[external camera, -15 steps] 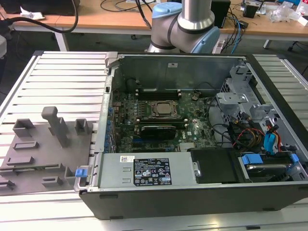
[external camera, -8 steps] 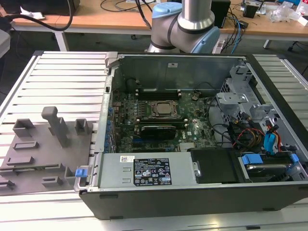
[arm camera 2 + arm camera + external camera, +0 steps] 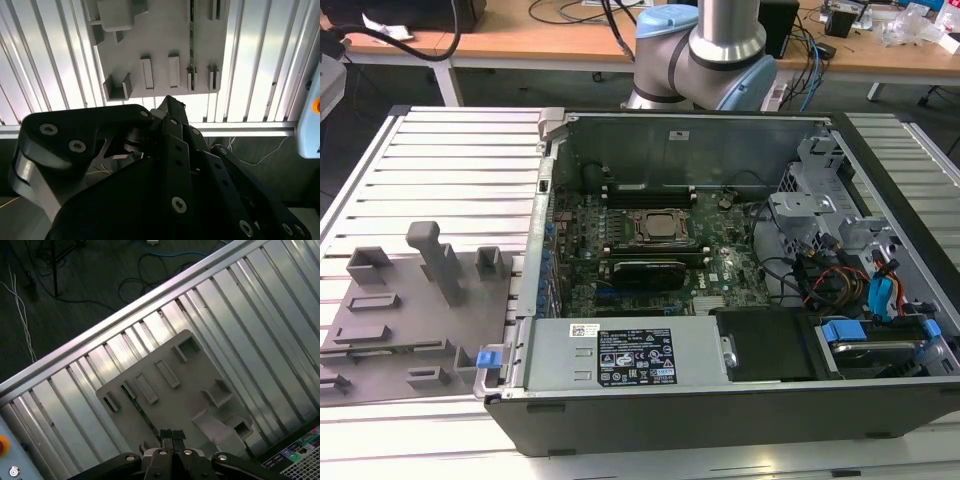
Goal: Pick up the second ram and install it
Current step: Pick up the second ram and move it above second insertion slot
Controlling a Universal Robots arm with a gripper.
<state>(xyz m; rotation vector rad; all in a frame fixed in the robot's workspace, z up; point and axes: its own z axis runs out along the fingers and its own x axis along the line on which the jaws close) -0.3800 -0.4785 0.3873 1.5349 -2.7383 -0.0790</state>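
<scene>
Over the slatted worktop (image 3: 260, 315), the pincer (image 3: 173, 434), its tips apparently pressed together and holding nothing, hangs above the grey tray (image 3: 200, 390) where the second ram (image 3: 140, 407) sits in a slot, long axis running almost straight toward it.

The claw (image 3: 172, 436) is facing downward, its fingertips (image 3: 167, 435) pressing together; above it, the arm (image 3: 705, 45) is standing upright.
</scene>
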